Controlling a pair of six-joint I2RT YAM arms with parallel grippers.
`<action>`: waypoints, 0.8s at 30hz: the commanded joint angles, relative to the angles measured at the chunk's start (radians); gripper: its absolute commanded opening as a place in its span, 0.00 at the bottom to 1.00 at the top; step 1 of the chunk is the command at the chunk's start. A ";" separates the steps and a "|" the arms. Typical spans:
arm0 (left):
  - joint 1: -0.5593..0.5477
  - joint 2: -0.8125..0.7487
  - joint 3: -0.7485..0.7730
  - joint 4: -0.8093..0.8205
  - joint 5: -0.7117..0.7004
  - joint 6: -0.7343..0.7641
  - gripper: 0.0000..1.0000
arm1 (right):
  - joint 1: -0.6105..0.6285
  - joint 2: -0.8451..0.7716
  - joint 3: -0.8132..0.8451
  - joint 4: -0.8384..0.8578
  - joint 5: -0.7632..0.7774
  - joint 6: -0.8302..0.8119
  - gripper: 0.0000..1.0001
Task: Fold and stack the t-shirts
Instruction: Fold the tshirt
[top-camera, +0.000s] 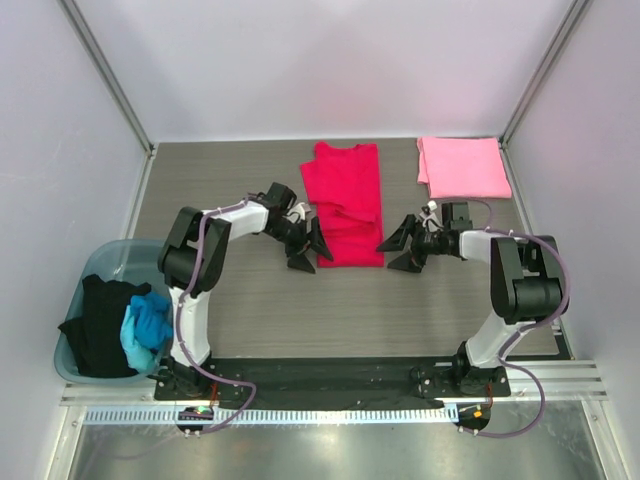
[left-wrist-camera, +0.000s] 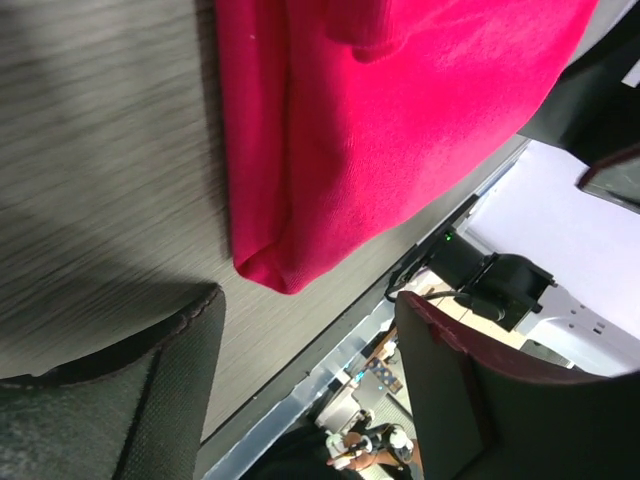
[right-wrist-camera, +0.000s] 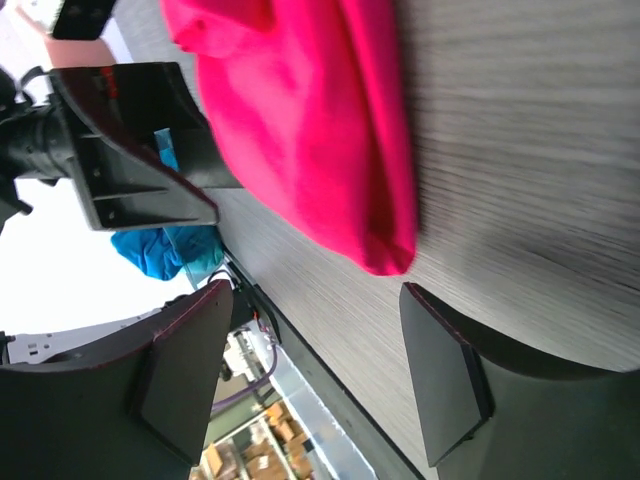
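Nearest your lens on each wrist are the dark finger pads (left-wrist-camera: 150, 400). The left gripper (left-wrist-camera: 308, 305) stands wide apart with nothing between its jaws, and the right gripper (right-wrist-camera: 315, 295) is spread just as wide and is likewise empty. Just ahead of both lies the near hem end of the crimson t-shirt (top-camera: 348, 200), folded into a long strip on the grey table (top-camera: 230, 180). One hem corner sits right in front of the left gripper's opening and the other right in front of the right gripper's, so your two hands flank that end from either side. Expect light, limp cloth, several layers thick at the folded edges. It will likely sag, and the layers may slide apart if you pinch only the top one. The best hold looks to be at those two hem corners, with the lower finger kept flat against the table and slid under the whole stack, so every layer lifts together. Beyond the right gripper, toward its outer side, a light pink t-shirt (top-camera: 462, 166) lies folded flat. Behind the left gripper, on its outer side, a bin (top-camera: 100, 255) holds a crumpled black t-shirt (top-camera: 100, 330) and a bright blue t-shirt (top-camera: 148, 325).
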 joint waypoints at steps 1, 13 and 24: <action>-0.018 0.023 0.004 0.027 0.007 -0.020 0.69 | 0.001 0.014 -0.010 -0.007 -0.028 0.006 0.72; -0.029 0.072 0.024 0.037 -0.003 -0.040 0.57 | 0.001 0.107 0.010 0.031 -0.011 0.038 0.67; -0.027 0.095 0.041 0.029 -0.016 -0.046 0.51 | 0.008 0.178 0.025 0.053 -0.008 0.068 0.62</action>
